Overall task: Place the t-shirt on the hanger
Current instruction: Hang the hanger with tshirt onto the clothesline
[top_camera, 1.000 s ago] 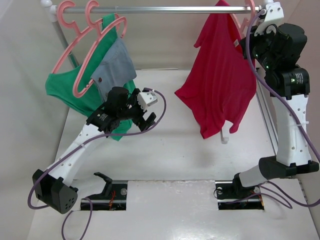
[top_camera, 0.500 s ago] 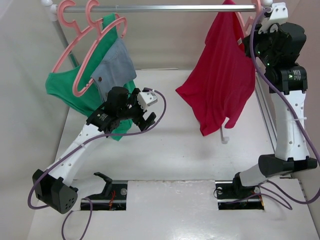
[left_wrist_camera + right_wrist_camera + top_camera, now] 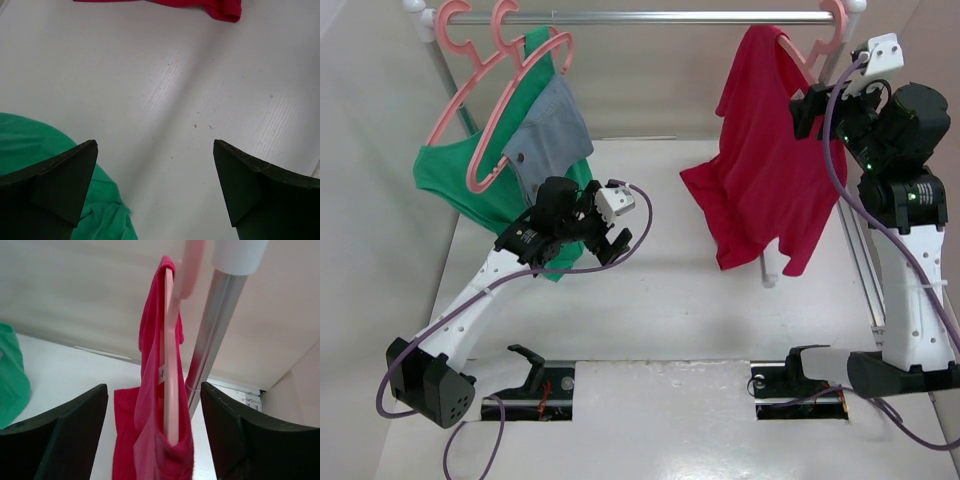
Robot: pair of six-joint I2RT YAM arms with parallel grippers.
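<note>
The crimson t-shirt (image 3: 765, 180) hangs on the salmon-pink hanger (image 3: 802, 52), whose hook sits over the rail at its right end. My right gripper (image 3: 807, 108) is just right of the shirt's shoulder. In the right wrist view the hanger (image 3: 171, 390) and t-shirt (image 3: 150, 445) lie between the fingers of the right gripper (image 3: 152, 386), which is open and touches neither. My left gripper (image 3: 615, 235) hovers low over the table, open and empty. In the left wrist view the left gripper (image 3: 154, 142) has bare table between its fingers, and the t-shirt's hem (image 3: 220, 7) shows at the top.
A metal rail (image 3: 650, 17) spans the back. At its left end two pink hangers carry a green garment (image 3: 455, 175) and a denim piece (image 3: 550, 135). The green garment (image 3: 25, 145) lies beside my left finger. The rack's upright post (image 3: 210, 340) stands right beside the hanger.
My right gripper has opened, let go of the hanger and moved slightly. The t-shirt has swung slightly and now hangs free from the rail. The left arm has not moved.
</note>
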